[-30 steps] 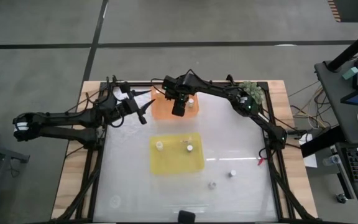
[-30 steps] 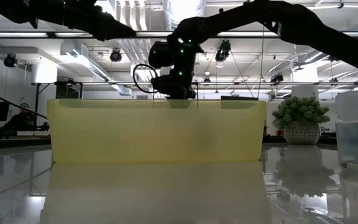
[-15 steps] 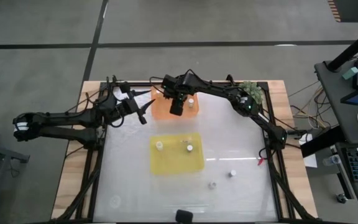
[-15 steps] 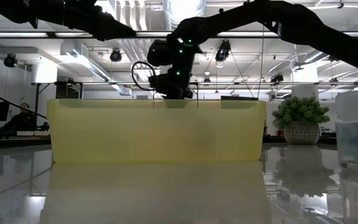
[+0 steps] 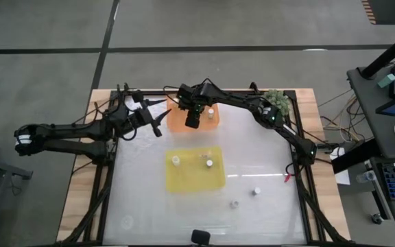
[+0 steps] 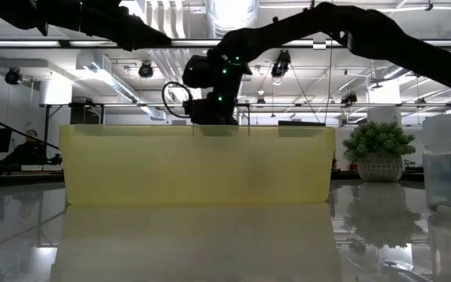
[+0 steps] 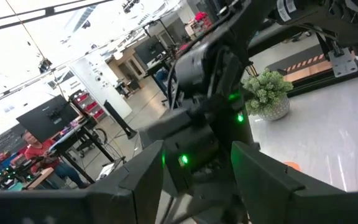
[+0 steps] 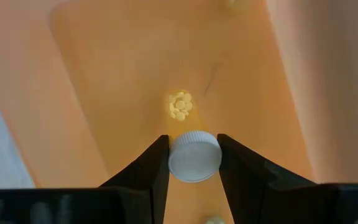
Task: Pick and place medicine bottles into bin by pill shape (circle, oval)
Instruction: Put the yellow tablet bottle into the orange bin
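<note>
Over the orange bin (image 5: 184, 122) at the table's (image 5: 266, 213) far edge: right gripper (image 8: 193, 163) clamped on 1 white-capped medicine bottle (image 8: 194, 156), held above the bin floor. Left gripper (image 5: 160, 124) parked just beside the bin, fingers apart, holding nothing. 3 bottles (image 5: 175, 160) in the yellow bin (image 5: 211, 180).

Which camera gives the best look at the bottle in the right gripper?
Right wrist view: the white-capped bottle sits between the right gripper fingers over the orange bin. High view hides it under the gripper; the others don't show it.
</note>
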Robot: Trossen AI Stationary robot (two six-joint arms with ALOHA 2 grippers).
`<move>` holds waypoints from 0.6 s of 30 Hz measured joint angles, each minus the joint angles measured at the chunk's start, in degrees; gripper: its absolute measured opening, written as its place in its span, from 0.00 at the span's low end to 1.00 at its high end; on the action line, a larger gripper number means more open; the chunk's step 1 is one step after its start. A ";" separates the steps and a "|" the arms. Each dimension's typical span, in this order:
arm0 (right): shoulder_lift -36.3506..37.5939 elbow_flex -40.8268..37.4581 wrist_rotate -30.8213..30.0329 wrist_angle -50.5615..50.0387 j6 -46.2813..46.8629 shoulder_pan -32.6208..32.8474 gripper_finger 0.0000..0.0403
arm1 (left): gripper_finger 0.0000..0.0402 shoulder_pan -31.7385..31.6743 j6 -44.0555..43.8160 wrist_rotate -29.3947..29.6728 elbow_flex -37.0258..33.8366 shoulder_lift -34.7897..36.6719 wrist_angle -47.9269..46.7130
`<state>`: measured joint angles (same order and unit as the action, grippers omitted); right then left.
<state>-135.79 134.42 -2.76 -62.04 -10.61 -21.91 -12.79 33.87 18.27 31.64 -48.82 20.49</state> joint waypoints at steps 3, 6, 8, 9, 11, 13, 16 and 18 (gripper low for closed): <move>-0.38 -0.07 0.00 -0.19 -0.05 -0.15 0.29 | 0.43 0.01 0.00 0.01 0.00 0.00 0.00; -0.42 -0.05 -0.02 0.04 -0.02 -0.26 0.29 | 0.43 0.01 -0.01 -0.01 0.00 0.00 0.00; -0.53 -0.05 -0.02 0.00 0.04 -0.26 0.29 | 0.43 -0.01 0.00 -0.01 0.00 0.00 0.00; -0.65 -0.05 -0.02 0.03 0.02 -0.26 0.29 | 0.43 0.01 -0.01 0.00 0.00 -0.01 0.00; -0.81 -0.05 -0.02 0.02 0.09 -0.28 0.29 | 0.43 0.00 0.00 0.01 0.00 -0.02 0.00; -0.83 -0.05 -0.02 0.02 0.09 -0.37 0.30 | 0.43 0.00 -0.01 0.00 0.00 0.00 0.00; -0.83 -0.05 -0.02 0.52 0.74 -0.41 0.34 | 0.43 0.01 0.00 0.01 0.00 0.00 0.00; -0.83 -0.05 -0.02 0.72 1.01 -0.50 0.38 | 0.43 0.01 -0.01 0.01 0.00 -0.01 0.00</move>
<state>-136.62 134.37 -2.79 -61.32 -9.61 -22.42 -12.78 33.86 18.28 31.64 -48.83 20.49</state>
